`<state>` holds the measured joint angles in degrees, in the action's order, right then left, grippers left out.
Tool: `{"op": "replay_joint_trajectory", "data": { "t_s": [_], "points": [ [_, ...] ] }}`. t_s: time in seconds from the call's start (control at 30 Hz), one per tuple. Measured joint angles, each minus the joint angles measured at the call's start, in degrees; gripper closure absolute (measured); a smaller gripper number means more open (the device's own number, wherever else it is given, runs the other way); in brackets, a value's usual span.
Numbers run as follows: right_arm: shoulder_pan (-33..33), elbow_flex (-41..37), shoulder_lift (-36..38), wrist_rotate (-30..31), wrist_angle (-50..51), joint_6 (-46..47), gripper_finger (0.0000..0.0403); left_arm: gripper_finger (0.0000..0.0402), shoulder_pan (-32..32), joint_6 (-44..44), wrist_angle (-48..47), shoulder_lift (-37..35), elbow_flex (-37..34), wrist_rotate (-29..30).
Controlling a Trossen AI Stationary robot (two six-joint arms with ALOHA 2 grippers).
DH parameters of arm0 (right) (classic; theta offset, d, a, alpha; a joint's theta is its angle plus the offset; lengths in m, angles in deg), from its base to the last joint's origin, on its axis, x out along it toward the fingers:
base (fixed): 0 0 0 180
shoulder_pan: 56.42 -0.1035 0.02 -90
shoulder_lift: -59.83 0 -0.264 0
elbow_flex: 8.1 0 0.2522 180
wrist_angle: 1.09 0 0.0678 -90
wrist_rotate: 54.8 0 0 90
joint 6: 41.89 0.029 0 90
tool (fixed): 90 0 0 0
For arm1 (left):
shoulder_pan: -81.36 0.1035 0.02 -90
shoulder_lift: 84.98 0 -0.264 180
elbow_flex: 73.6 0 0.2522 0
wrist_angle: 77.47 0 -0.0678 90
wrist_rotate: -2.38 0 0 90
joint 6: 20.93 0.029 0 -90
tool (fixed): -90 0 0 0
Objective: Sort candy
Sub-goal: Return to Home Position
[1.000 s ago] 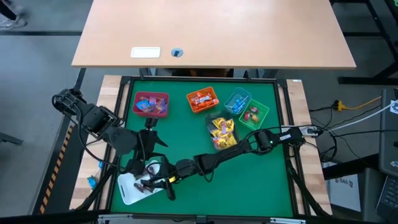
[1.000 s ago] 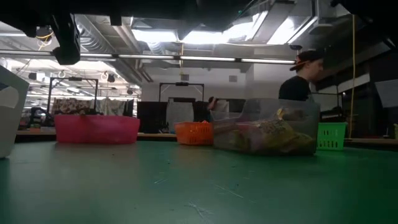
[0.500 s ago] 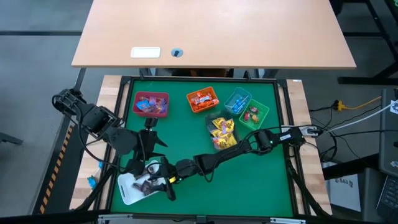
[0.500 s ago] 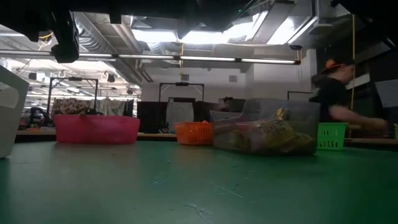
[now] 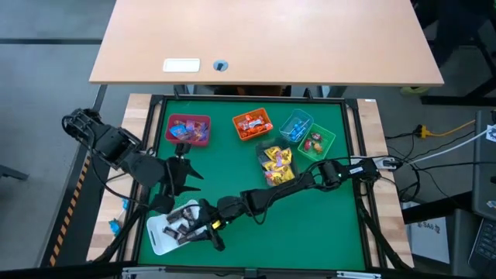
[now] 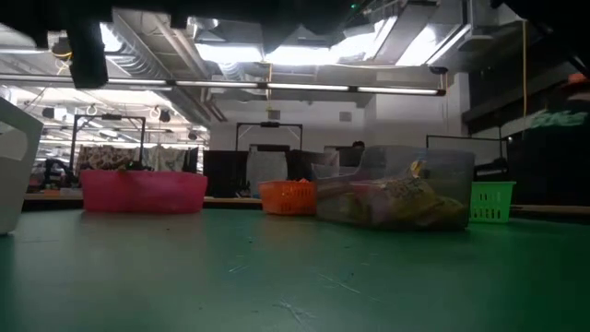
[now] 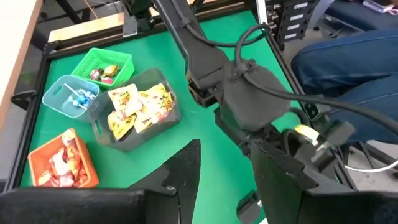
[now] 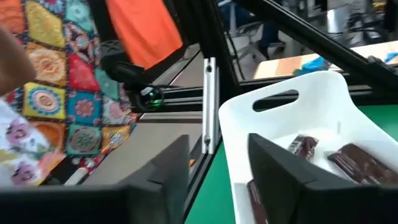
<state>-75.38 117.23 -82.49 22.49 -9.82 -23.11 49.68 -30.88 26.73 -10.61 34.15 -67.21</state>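
Note:
The white tray (image 5: 159,232) lies at the table's near left corner and holds several dark brown candy packets (image 5: 182,226), which also show in the right wrist view (image 8: 354,158). My right gripper (image 5: 208,230) reaches across the table and hovers open at the tray's right end (image 8: 214,168). My left gripper (image 5: 186,164) hangs open above the green mat beyond the tray, between it and the pink bin (image 5: 188,130). Its fingers (image 7: 180,180) are partly open. Yellow candy (image 5: 277,161) fills the clear bin.
Along the far side stand the pink bin, the orange bin (image 5: 252,124), the blue bin (image 5: 296,125) and the green bin (image 5: 316,142), with the clear bin (image 5: 277,174) in front of them. The right arm (image 5: 310,180) slants across the mat. Bare green mat (image 5: 310,225) lies at near right.
My left gripper has barely moved. My right gripper has shifted slightly toward the near right, off the middle of the tray, uncovering more of the brown packets. A person in the room behind has walked out of view.

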Motion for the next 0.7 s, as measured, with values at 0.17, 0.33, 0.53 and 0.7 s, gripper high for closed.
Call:
{"op": "replay_joint_trajectory", "data": {
  "t_s": [0.17,0.33,0.53,0.7],
  "points": [
    [1.1,0.0,2.4,-7.5,1.3,0.0,0.0327,0.0269,-0.2,-0.1,-0.2,-3.0,0.0,0.1],
    [2.2,0.0,5.5,-12.8,7.0,-1.2,0.0393,0.0269,-1.5,-0.1,-0.8,-6.2,0.0,0.2],
    [3.3,0.0,11.4,-12.4,20.3,-5.9,0.0395,0.0269,-3.7,-0.5,-2.4,-9.2,0.0,4.7],
    [3.8,0.0,18.5,-11.4,33.6,-11.2,0.0395,0.0269,-4.7,-0.4,-3.1,-10.1,0.0,8.0]
  ]
}}
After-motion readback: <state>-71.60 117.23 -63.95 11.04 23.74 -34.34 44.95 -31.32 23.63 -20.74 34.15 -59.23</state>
